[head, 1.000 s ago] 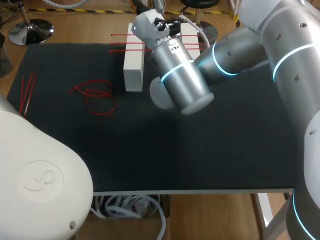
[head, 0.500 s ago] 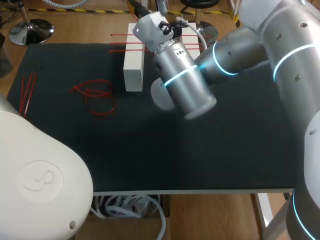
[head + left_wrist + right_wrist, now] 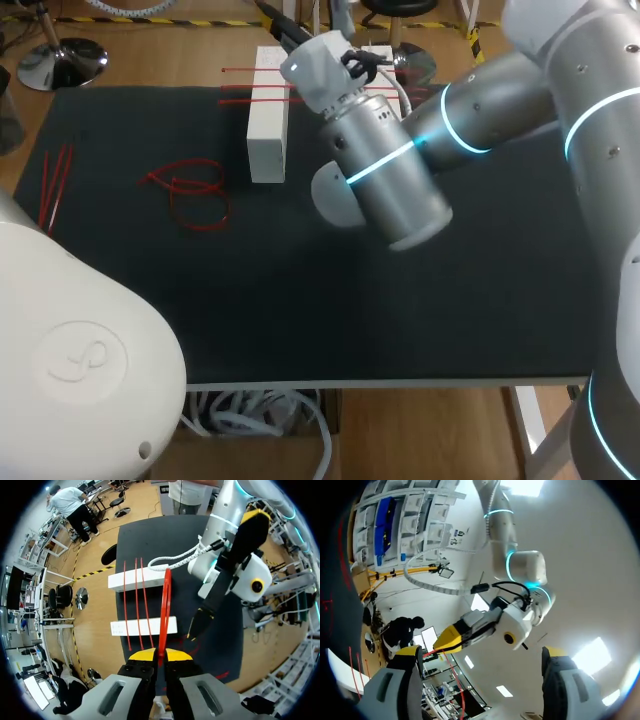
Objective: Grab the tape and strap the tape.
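R arm (image 3: 400, 170) has swung toward its own side and a touch toward the near edge vs a sec ago. Nothing lying on the table has shifted. Its wrist end now sits over the second white block (image 3: 378, 62) and hides most of it.

R tool (image 3: 480, 652): fingers spread wide, nothing gripped, aimed up and away from the table. Straight ahead of it, btw those fingers, sits the L tool (image 3: 157, 655). That one is clamped, w/ both yellow tips pinching the red tape (image 3: 165, 607) from two sides. The tape sticks straight out from the tips, held in the air, clear of the table. From the R wrist view it shows as a thin red line (image 3: 454, 677) trailing off the L tool's yellow tip. In the L wrist view the R arm's wrist shows just beside the tape.

On the table: first white block (image 3: 267, 140) in full view near the far edge, parallel to the second. Three red strips (image 3: 136, 600) lie across both blocks, side by side. A loose red tangle (image 3: 190, 190) lies on the mat, well apart from the blocks. Three more red strips lie near the table's edge on the L side. L arm (image 3: 80, 350): its white housing fills the near corner of the head view.
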`<state>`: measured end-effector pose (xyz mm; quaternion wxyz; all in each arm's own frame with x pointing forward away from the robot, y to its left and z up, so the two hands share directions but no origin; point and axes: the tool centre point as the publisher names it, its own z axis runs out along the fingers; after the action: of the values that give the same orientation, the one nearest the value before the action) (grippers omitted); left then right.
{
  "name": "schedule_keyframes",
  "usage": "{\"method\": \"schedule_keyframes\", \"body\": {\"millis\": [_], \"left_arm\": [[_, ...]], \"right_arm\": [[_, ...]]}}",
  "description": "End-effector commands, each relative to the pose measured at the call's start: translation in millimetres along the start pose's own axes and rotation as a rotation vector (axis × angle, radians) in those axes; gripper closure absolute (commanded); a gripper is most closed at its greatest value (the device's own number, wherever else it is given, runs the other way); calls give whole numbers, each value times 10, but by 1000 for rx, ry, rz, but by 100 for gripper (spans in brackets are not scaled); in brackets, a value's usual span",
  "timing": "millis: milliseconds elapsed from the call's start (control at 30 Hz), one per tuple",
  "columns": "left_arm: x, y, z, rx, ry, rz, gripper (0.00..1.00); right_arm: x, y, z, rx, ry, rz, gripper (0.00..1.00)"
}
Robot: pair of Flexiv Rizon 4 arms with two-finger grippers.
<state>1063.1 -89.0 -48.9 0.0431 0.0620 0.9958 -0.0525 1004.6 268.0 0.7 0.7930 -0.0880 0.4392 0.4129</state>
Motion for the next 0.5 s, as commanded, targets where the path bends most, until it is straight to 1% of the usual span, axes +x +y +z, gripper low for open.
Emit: {"method": "schedule_keyframes", "body": {"millis": [33, 100, 167, 267, 333, 367, 400, 467, 500], "left_arm": [[-5, -2, -10, -3, 3, -1, 100], [-5, -2, -10, -3, 3, -1, 100], [-5, -2, -10, -3, 3, -1, 100], [-5, -2, -10, -3, 3, -1, 100], [-5, -2, -10, -3, 3, -1, 100], [-5, -2, -10, -3, 3, -1, 100], [-5, -2, -10, -3, 3, -1, 100], [-5, -2, -10, -3, 3, -1, 100], [-5, -2, -10, -3, 3, -1, 100]], "right_arm": [[-242, -36, -29, 12, -46, 60, 0], [-332, -99, -43, 38, -122, 95, 0], [-383, -171, -66, 84, -198, 133, 0], [-477, -301, -124, 136, -272, 214, 0], [-521, -340, -155, 140, -289, 214, 0], [-552, -365, -184, 147, -308, 247, 0], [-584, -384, -202, 152, -319, 247, 0], [-664, -424, -242, 141, -362, 276, 0], [-720, -445, -263, 135, -399, 303, 0]]}}
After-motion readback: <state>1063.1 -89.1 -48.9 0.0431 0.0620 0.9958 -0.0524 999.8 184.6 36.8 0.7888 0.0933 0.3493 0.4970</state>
